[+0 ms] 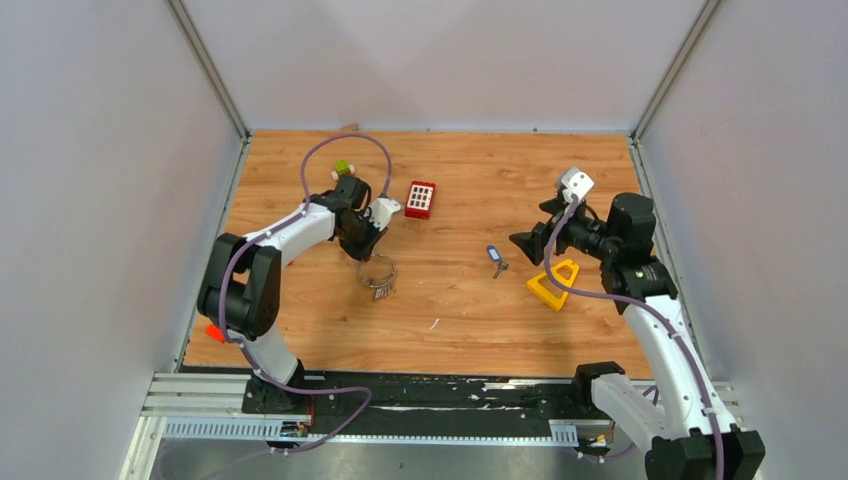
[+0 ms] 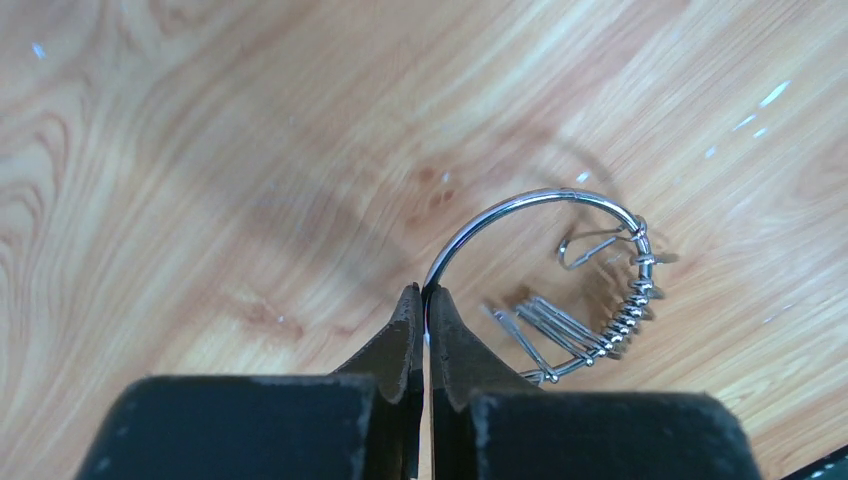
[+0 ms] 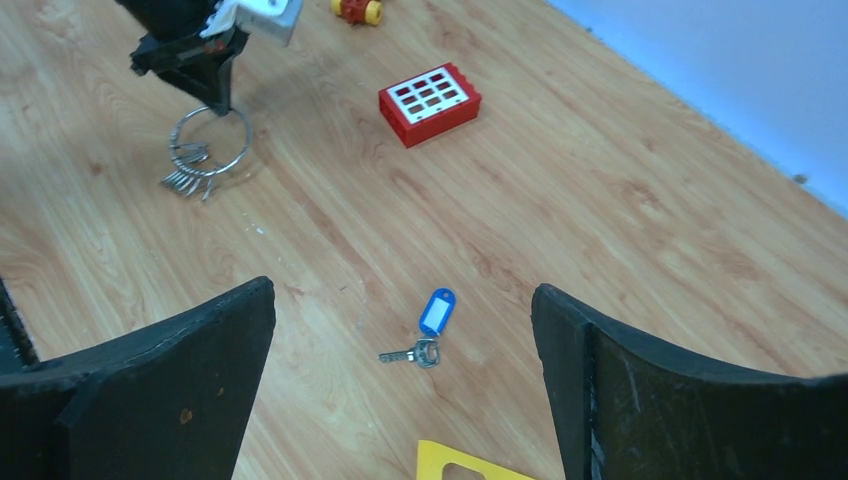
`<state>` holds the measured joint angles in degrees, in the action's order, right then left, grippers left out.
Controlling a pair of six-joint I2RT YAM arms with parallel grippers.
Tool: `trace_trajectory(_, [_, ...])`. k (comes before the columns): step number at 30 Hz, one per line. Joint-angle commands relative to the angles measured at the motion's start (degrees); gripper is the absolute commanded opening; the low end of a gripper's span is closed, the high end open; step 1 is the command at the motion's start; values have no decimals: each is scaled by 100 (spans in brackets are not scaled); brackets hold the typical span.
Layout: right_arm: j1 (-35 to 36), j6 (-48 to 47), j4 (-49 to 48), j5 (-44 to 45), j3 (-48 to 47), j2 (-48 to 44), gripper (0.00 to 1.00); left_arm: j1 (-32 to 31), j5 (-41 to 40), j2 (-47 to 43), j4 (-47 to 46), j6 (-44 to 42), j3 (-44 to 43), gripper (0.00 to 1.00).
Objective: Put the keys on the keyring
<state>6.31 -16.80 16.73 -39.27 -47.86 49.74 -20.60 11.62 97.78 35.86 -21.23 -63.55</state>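
Observation:
The keyring is a thin silver wire ring held tilted just over the wooden floor, with several small silver keys hanging on it. My left gripper is shut on the ring's wire. From above, the ring hangs below the left gripper. A silver key with a blue tag lies flat on the floor, between and beyond the fingers of my open right gripper. From above, that key is just left of the right gripper.
A red brick lies behind the ring. A yellow triangular block lies under the right arm, near the tagged key. A small green and yellow toy sits at the back left. Grey walls enclose the floor.

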Motion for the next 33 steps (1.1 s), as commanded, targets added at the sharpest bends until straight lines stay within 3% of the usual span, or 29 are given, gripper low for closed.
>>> trace_trajectory(1, [227, 195, -273, -578, -226, 451, 100, -23, 1002, -360, -392, 365, -230, 0])
trace_trajectory(8, [1142, -24, -431, -1057, -577, 1571, 100, -23, 2360, -1003, -1237, 1075, 31, 0])
trace_trajectory(16, [2037, -298, -676, -1598, -852, 2486, 87, -30, 3283, -1845, -2132, 2016, 334, 0])
trace_trajectory(23, [2422, -627, -643, -1781, -1048, 2866, 81, -158, 3309, -2585, -2875, 2666, 743, 0])
trace_trajectory(33, [2640, -408, -1207, -1874, -887, 2845, 72, -164, 3294, -2962, -3676, 3790, 952, 0])
